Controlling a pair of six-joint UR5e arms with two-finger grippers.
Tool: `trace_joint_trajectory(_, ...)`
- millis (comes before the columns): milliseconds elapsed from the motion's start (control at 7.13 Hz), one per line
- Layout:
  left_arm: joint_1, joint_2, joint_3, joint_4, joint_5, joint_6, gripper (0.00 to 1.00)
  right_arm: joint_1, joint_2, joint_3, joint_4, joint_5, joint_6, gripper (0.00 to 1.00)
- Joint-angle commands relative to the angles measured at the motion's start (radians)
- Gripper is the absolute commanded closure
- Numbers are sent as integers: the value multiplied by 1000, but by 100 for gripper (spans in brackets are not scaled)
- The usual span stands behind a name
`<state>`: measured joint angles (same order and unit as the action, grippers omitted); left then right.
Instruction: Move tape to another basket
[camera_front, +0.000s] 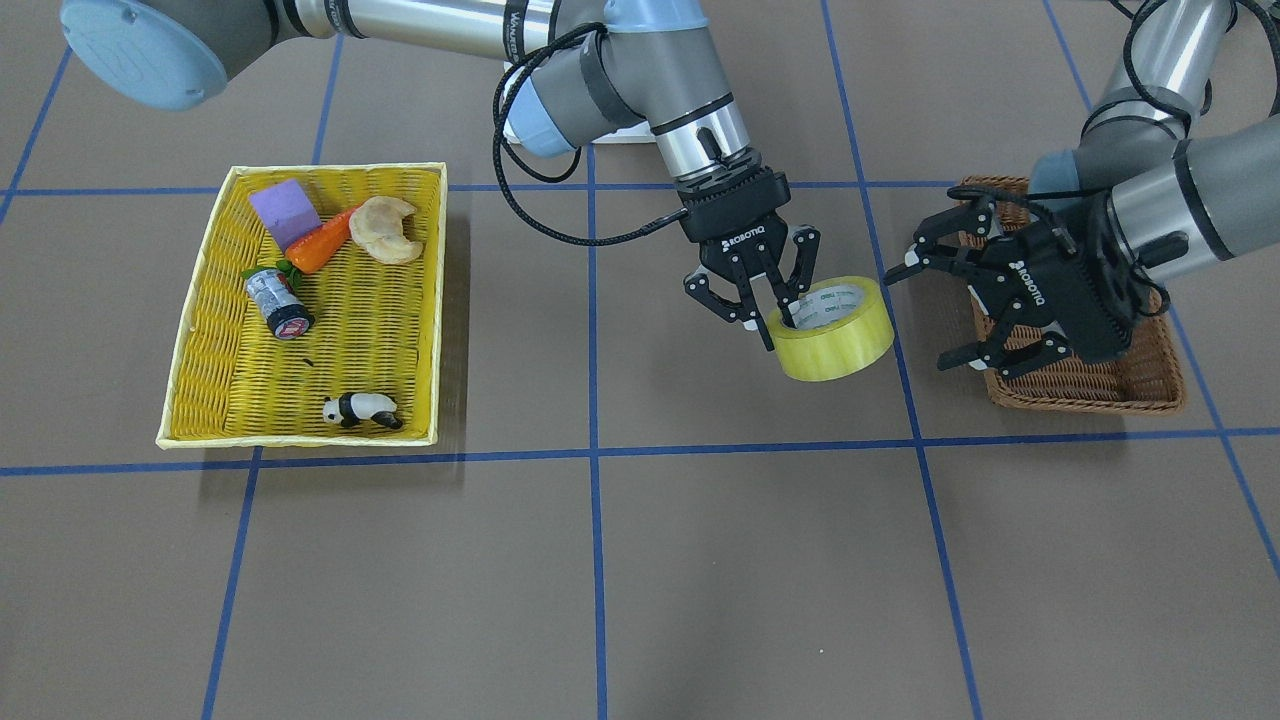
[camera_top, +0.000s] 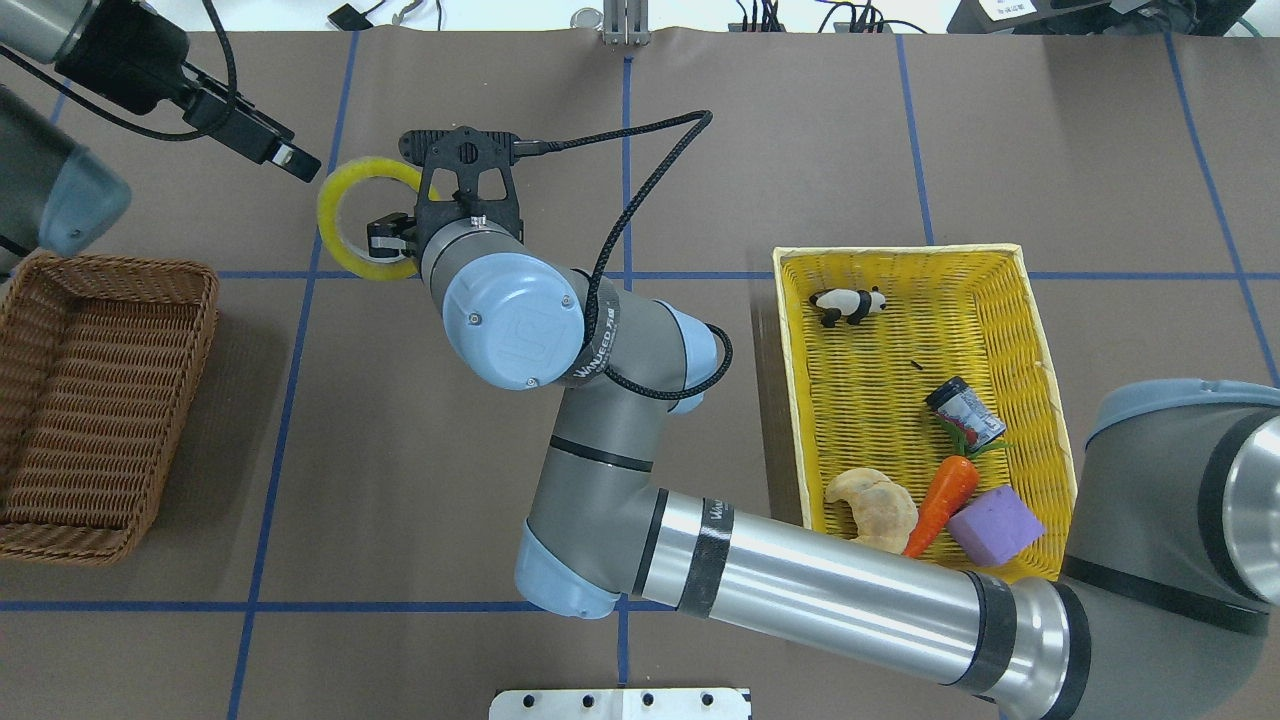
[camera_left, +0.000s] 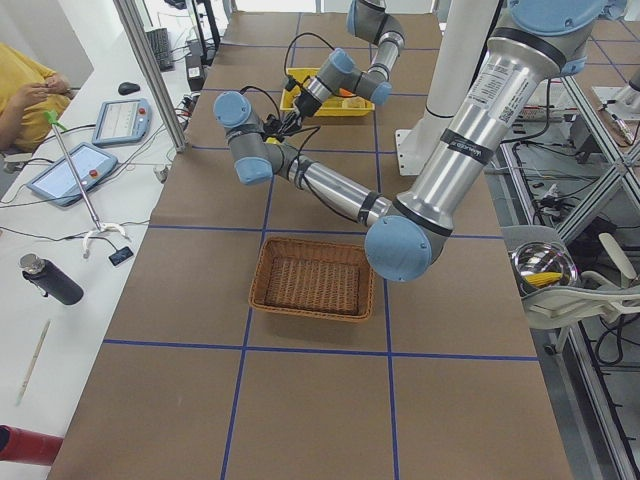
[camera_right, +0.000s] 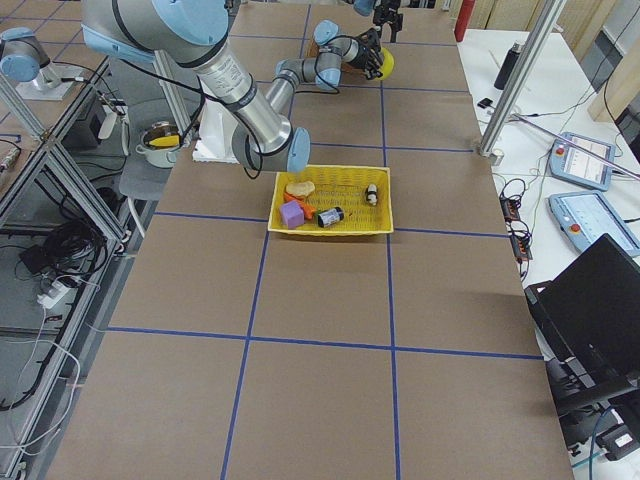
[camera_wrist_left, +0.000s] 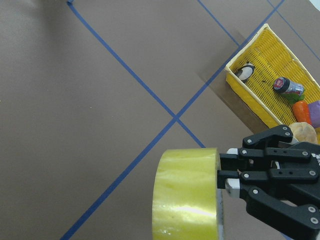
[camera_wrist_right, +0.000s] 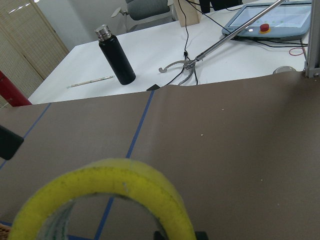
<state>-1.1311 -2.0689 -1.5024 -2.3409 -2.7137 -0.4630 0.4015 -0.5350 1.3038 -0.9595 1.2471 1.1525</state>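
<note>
The tape (camera_front: 835, 335) is a yellow-green roll with a white printed core. My right gripper (camera_front: 775, 325) is shut on its wall, one finger inside the core, and holds it above the table between the two baskets. It also shows in the overhead view (camera_top: 338, 250), the left wrist view (camera_wrist_left: 187, 195) and the right wrist view (camera_wrist_right: 100, 195). The brown wicker basket (camera_front: 1100, 385) is empty in the overhead view (camera_top: 100, 390). My left gripper (camera_front: 925, 318) is open and empty over the basket's edge, its fingers pointing at the tape.
A yellow woven tray (camera_front: 300, 172) holds a small grey can (camera_front: 280, 303), a carrot (camera_front: 320, 242), a purple block (camera_front: 285, 212), a croissant (camera_front: 385, 230) and a panda figure (camera_front: 362, 410). Blue tape lines cross the brown table.
</note>
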Motion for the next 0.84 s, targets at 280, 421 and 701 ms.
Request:
trace_joint_trajectory(280, 28, 0, 1, 0, 0, -2, 1, -9, 10, 6, 31, -29, 0, 100)
trace_joint_trajectory(421, 34, 0, 1, 0, -1, -2, 3, -9, 12, 8, 33, -38, 0, 100)
trace_joint_trajectory(701, 40, 0, -2, 0, -1, -2, 76, -12, 9, 6, 31, -44, 0, 100)
